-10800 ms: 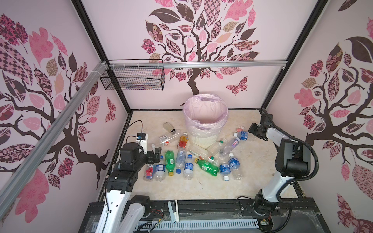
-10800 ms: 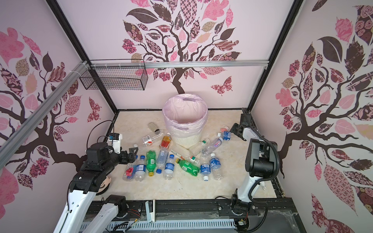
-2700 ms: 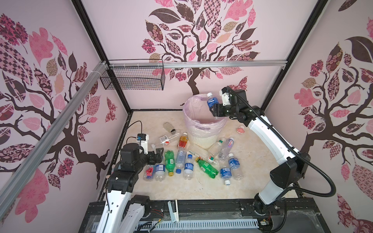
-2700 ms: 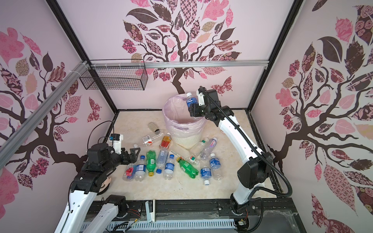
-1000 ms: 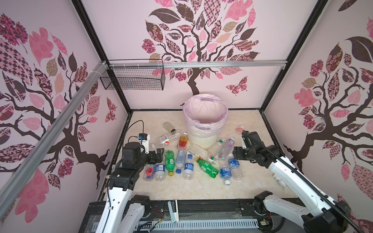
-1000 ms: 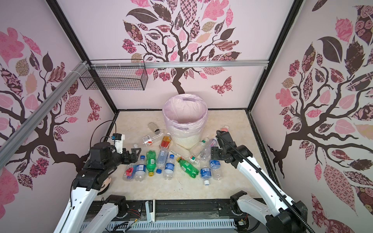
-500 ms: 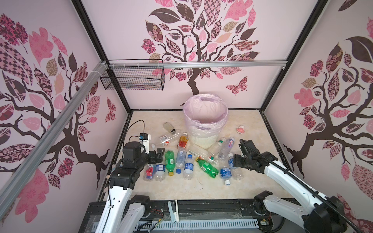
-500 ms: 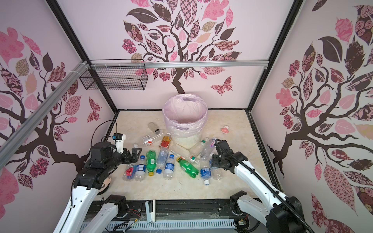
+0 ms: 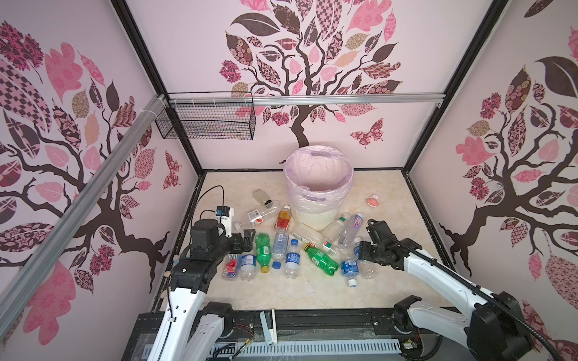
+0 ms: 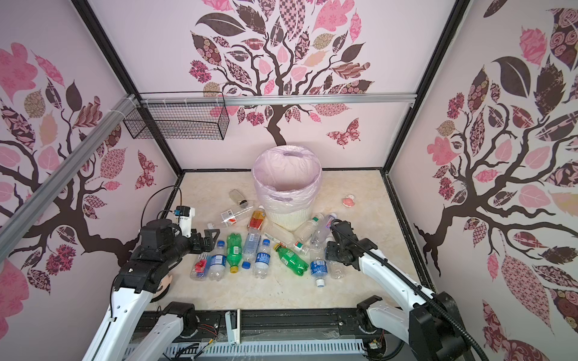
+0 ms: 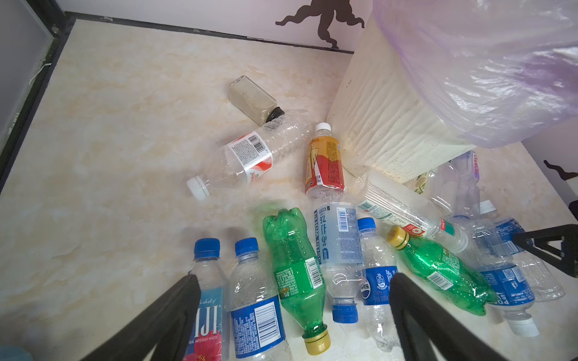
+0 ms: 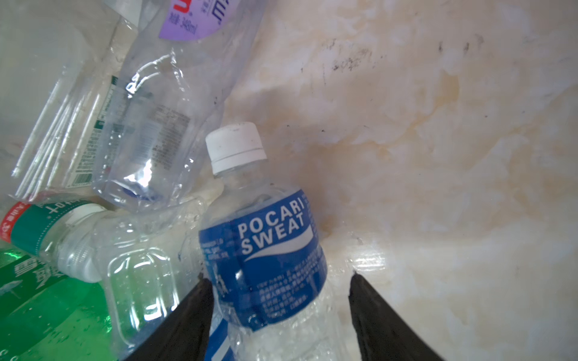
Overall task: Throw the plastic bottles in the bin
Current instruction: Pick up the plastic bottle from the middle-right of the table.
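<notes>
Several plastic bottles lie on the marble floor in front of the bin (image 9: 316, 217), a white ribbed basket with a pink bag; they include green ones (image 9: 262, 253), an orange-labelled one (image 9: 283, 218) and blue-labelled clear ones. My right gripper (image 9: 359, 250) (image 12: 278, 278) is low over the right end of the pile. Its jaws straddle a lying Pocari Sweat bottle (image 12: 266, 250) with a white cap; one finger touches the label and a thin gap shows at the other. My left gripper (image 9: 247, 239) (image 11: 292, 278) stands wide open above the left bottles and holds nothing.
A brownish jar (image 9: 262, 197) with a black lid lies left of the bin. A small pink toy (image 9: 372, 201) sits on the floor at the right. A black wire basket (image 9: 206, 120) hangs on the back-left rail. Black frame rails edge the floor.
My right arm has reached in and down to the blue-labelled bottle at the right of the pile, and its jaws have opened wider around it. The left arm has not moved.
</notes>
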Robot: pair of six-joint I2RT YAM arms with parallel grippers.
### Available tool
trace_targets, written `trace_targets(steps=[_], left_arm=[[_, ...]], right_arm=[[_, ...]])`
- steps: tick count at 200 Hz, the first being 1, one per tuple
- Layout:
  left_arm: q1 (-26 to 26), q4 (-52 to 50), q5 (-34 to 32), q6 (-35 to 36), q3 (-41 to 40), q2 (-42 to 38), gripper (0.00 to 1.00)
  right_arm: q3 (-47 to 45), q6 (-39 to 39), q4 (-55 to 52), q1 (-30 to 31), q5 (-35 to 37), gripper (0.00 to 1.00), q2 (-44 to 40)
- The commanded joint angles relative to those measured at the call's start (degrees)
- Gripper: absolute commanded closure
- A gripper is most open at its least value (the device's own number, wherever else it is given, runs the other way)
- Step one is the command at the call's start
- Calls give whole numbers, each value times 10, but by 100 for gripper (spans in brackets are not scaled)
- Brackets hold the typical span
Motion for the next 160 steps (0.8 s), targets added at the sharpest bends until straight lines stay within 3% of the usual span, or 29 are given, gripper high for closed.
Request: trace_targets(steps=[1,160], left_arm=[[2,14,2,1,-13,-6,2],[2,8,5,1,-10,-11,2]], right_arm=[[-13,17,20,2,3,29,13],[-64,25,90,3,9,27,75]])
